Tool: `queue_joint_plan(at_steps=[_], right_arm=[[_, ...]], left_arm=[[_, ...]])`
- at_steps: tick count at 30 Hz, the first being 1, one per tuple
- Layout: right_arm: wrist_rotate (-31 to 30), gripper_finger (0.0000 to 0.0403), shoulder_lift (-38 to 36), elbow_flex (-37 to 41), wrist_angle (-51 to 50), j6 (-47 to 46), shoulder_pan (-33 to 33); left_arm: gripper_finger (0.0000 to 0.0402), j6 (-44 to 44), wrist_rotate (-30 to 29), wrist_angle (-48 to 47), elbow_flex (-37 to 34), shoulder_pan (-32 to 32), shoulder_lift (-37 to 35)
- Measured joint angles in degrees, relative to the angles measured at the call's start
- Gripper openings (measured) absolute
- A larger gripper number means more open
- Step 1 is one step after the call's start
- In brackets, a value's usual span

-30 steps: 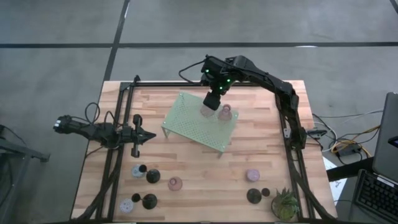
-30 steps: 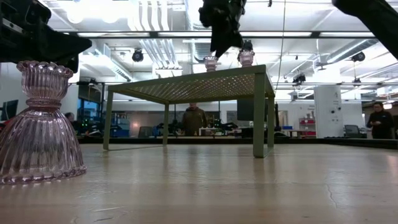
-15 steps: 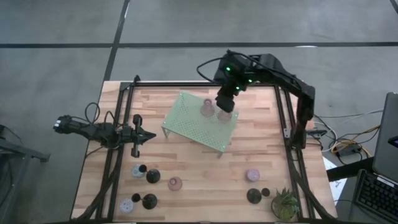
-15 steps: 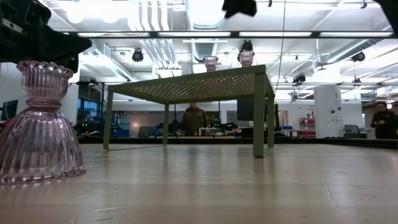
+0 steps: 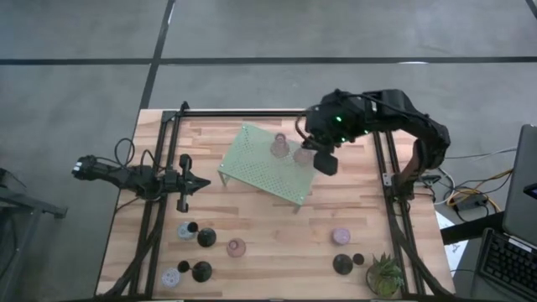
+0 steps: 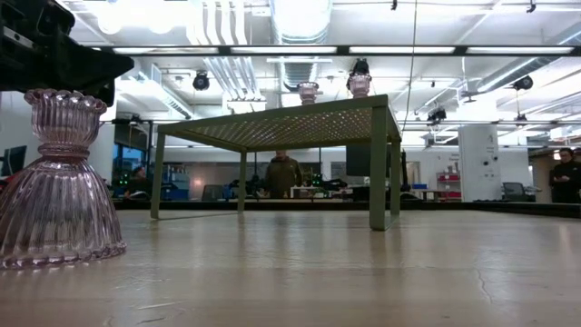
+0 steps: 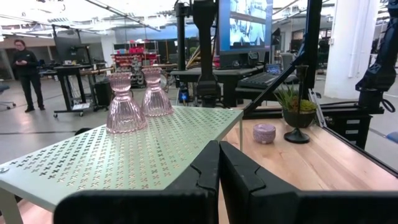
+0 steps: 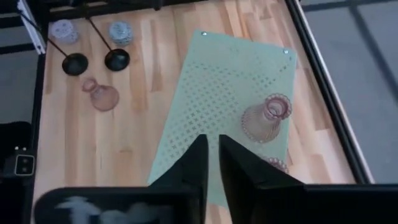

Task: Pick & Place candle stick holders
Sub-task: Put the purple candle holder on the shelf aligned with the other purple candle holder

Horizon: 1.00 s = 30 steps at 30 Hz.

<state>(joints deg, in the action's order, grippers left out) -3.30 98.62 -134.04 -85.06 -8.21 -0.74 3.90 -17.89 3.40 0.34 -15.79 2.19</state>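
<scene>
Right gripper (image 5: 329, 162) hangs empty, fingers nearly closed, at three o'clock of two pink holders (image 5: 279, 145) on the stand (image 5: 252, 168). A low swing could topple them. Left gripper (image 5: 200, 183) waits, closed.

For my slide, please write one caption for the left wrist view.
Two pink ribbed glass candle holders stand side by side on the pale green perforated metal stand.

The pale wooden plank desk (image 5: 252, 218) carries a pale green perforated metal stand (image 5: 252, 164), scattered candle holders and a spiky green potted plant (image 5: 385, 274).

Two pink holders (image 5: 279, 145) upright on stand (image 5: 252, 164)
</scene>
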Motion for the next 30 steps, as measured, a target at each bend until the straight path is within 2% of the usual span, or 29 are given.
queue_joint_plan(at_steps=[2, 8, 15, 30], right_arm=[[-3.12, 0.0012, -0.44, 0.54, 0.19, -0.64, 2.37], [-12.97, 0.0008, -1.91, 4.93, 2.12, -1.83, 9.04], [-13.37, 0.0008, -6.24, 14.14, 7.4, -3.55, 12.95], [-13.28, 0.0008, -23.0, 40.96, 25.33, -5.6, 17.64]], left_arm=[[0.0012, 0.0, -0.01, 0.01, 0.0, 0.0, 0.0], [0.0012, -0.01, 0.0, 0.0, 0.0, 0.0, 0.0], [0.0012, 0.0, 0.0, 0.0, 0.0, 0.0, -0.01], [0.0012, -0.01, 0.0, 0.01, 0.0, 0.0, -0.01]])
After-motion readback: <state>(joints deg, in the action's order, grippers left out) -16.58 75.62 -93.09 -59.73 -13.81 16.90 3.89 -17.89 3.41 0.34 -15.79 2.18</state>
